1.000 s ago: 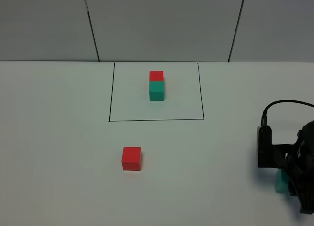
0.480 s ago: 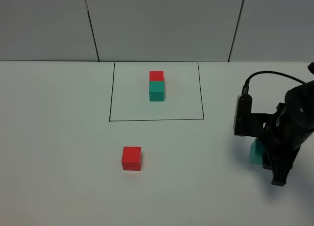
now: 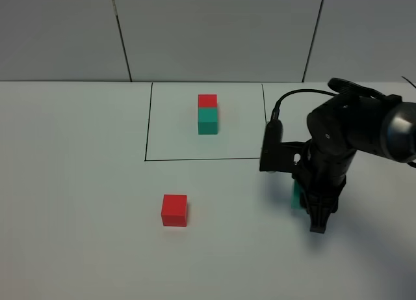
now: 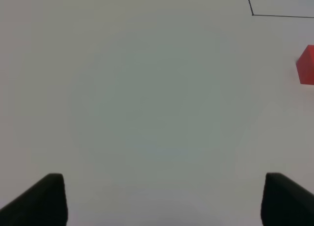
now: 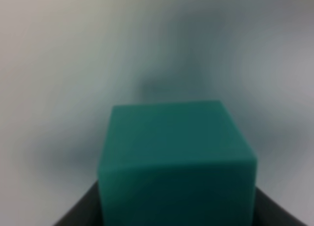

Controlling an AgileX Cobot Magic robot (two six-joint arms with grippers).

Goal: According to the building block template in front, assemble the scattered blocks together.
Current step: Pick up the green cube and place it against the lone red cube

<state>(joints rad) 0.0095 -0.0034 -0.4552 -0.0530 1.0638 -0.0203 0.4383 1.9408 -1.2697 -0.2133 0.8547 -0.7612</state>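
**A:** Where is the loose teal block [image 5: 176, 152]?

**B:** Pinched in the right claw [image 3: 309, 205]. The right wrist view shows a dark finger pressed against each side of it. From the high camera only a sliver of teal peeks out beside the arm. It is just right of the near right corner of the black outline [image 3: 207, 159], outside the line.

**A:** Is it resting on the table or off it?

**B:** Off it. In the right wrist view everything behind it is blurred.

**A:** And the loose red block [image 3: 174, 209]?

**B:** It sits flat and alone on the white table [image 3: 78, 202]. It is outside the outline, in front of the near line and toward the left corner. It is well apart from the teal one, off to its left.

**A:** And the template [image 3: 207, 114]?

**B:** It is inside the outline, toward the back and about midway across. The red cube is behind and the teal cube in front, and they touch face to face.

**A:** What about the other arm?

**B:** The high camera does not show it. In its own wrist view the left claw [image 4: 163, 177] is spread wide, with only bare table between the fingers. The red block shows at the edge of that view, and a corner of the outline lies beyond it.

**A:** What is behind the table?

**B:** A grey wall [image 3: 214, 33] of panels with dark seams.
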